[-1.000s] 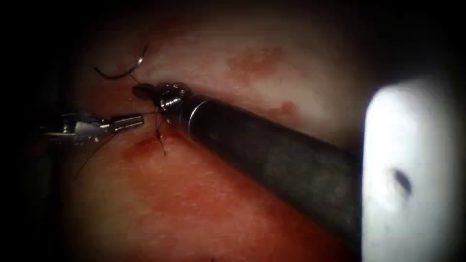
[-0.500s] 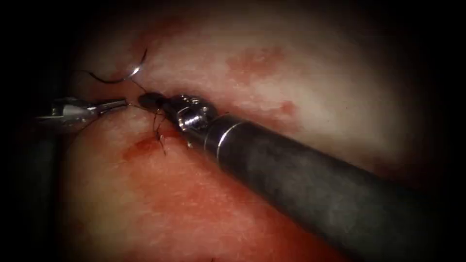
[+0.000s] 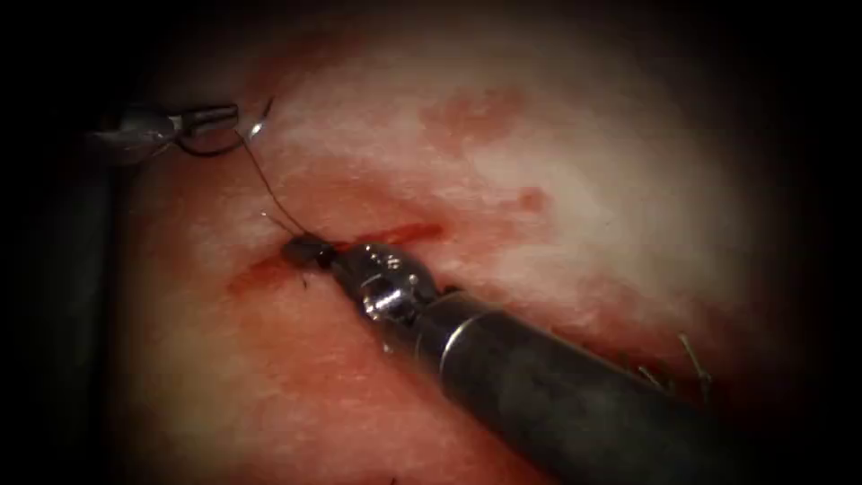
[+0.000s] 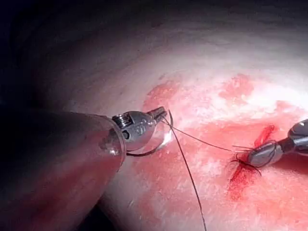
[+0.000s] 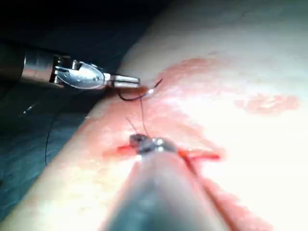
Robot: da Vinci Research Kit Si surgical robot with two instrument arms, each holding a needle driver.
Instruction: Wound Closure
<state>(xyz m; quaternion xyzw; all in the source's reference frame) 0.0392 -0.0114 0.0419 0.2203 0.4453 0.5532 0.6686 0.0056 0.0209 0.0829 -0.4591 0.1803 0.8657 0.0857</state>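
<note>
Needle (image 3: pixel 235 139) curved, thin, on tissue (image 3: pixel 557 180)

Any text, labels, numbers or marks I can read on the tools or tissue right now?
None: no words, numbers or signs on the left hand, the right hand, the needle, the thread or the tissue.
The left hand is at the needle. The right hand is at the cut.
</note>
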